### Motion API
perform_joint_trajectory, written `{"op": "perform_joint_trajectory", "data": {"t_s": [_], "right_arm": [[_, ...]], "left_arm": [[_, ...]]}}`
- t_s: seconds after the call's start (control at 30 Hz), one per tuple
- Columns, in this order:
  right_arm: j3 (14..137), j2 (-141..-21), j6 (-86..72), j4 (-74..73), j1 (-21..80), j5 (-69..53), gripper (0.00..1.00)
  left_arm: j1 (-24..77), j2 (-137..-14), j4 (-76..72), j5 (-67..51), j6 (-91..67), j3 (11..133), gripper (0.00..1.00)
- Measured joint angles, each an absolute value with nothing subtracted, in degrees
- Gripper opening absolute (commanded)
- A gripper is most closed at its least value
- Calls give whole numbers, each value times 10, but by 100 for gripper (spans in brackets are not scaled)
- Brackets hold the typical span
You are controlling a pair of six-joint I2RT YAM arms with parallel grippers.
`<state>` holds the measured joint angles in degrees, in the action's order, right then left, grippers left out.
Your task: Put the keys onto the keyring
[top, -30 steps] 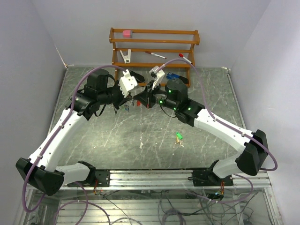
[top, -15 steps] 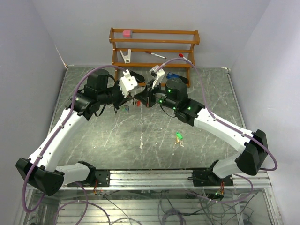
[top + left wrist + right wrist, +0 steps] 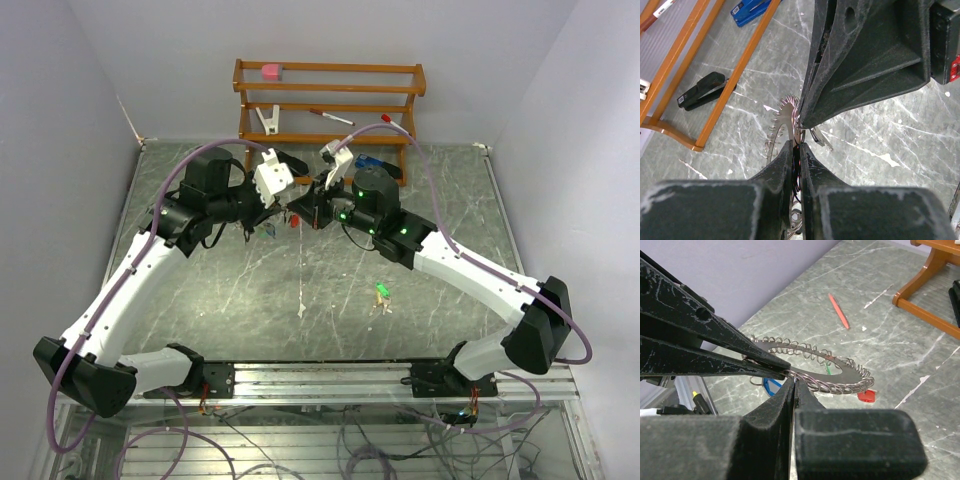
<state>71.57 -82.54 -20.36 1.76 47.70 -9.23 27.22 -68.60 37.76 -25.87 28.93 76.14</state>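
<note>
Contact point: the left gripper point(image 3: 796, 150) and the right gripper point(image 3: 793, 382) meet almost tip to tip above the table point(image 3: 240, 300), with the keyring point(image 3: 845, 365) between them and held clear of the surface.

Left jaws: pressed nearly together, pinching the rim of the keyring. In the left wrist view a thin dark-red sliver sits in the slit between them.

Right jaws: fully closed, their tips on the same stretch of rim and touching the left tips. The wire appears nipped between them.

Keyring: silver hoop, roughly level, extending away from both sets of tips. It is fringed all round with small metal loops and keys.
- red tag point(image 3: 866, 395) hangs under the rim on the side farthest from the right jaws.
- blue tag point(image 3: 772, 386) hangs just beside the right tips, below the left fingers.

Loose green key point(image 3: 381, 291): lies on the table well apart from the jaws, on the right arm's side and towards the arm bases.

Red pen point(image 3: 840, 311): lies on the table beyond the hoop, seen from the right jaws.

Wooden rack point(image 3: 330, 90): stands past the jaws at the far edge. Beside its rail are a black object point(image 3: 702, 91) and a blue object point(image 3: 747, 7). Each carries a white label, with print too small to read.
</note>
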Motion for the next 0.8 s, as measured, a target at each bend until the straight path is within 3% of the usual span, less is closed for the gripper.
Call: {"op": "perform_joint_trajectory", "data": {"t_s": [0.8], "right_arm": [[689,-818,-235,26,465,-105,0]], "left_arm": [[272,-678,376,-263,291,761,7]]}}
